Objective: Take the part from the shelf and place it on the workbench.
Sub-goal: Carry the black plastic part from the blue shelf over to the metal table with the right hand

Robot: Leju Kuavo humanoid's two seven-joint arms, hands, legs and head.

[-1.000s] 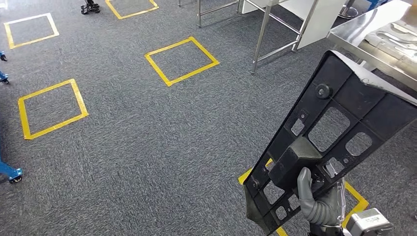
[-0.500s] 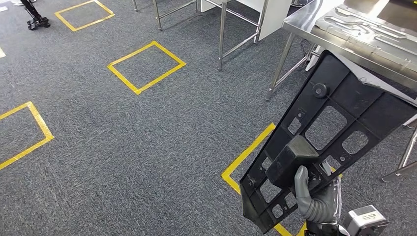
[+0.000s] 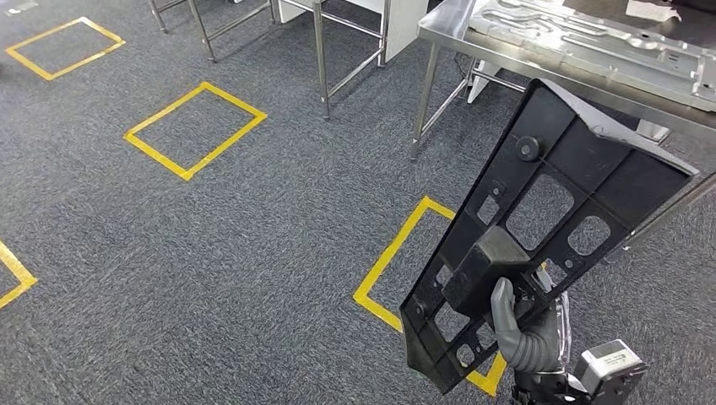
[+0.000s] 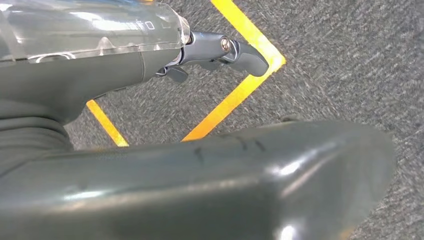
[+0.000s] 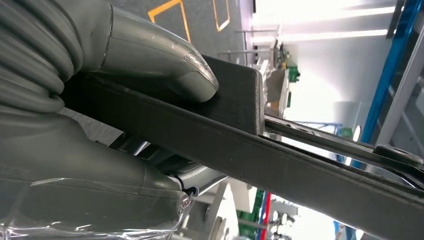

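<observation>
Count: one black part (image 3: 549, 228); one steel desk (image 3: 447, 34) at the upper right; four yellow tape squares on the carpet, one of them cut by the picture's edge
Part: a flat black panel with several cut-outs, held tilted in the air above the carpet (image 3: 253, 253); its upper end is seen in front of the desk's near edge; it is not set down on the desk
Right robot hand (image 3: 519, 333): closed on the part's lower end; its thumb (image 5: 165, 55) is pressed on a raised block, the panel being clamped against the fingers beneath
Left robot hand (image 4: 150, 65): nothing is held; a finger (image 4: 240, 50) is stretched out above a yellow tape corner (image 4: 250, 75); how far open it is cannot be told
Desk: pale metal pieces (image 3: 583, 38) are laid on its top
</observation>
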